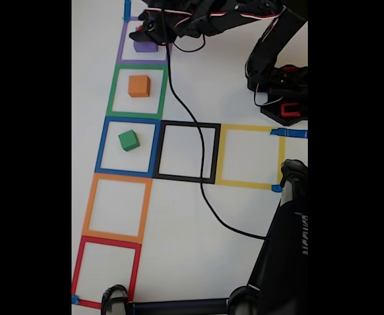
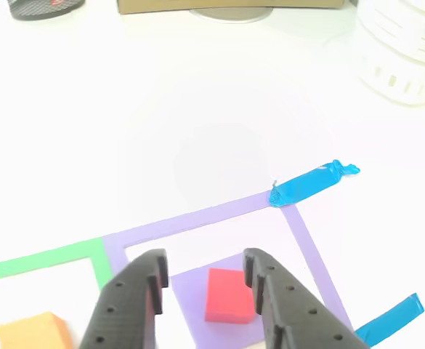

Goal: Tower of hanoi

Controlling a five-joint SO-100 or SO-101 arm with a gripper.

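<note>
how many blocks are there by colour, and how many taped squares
purple block: 1
red block, on the purple one: 1
orange block: 1
green block: 1
blocks total: 4
taped squares: 7

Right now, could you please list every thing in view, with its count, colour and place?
Tape squares: seven; purple, green, blue, orange, red in a column, black and yellow beside the blue, fixed view.
Purple block: one, in purple square.
Red block: one, on the purple block.
Orange block: one, in green square.
Green block: one, in blue square.
Cable: one, black, across the table.
Hand: one, black, open around the red block.
</note>
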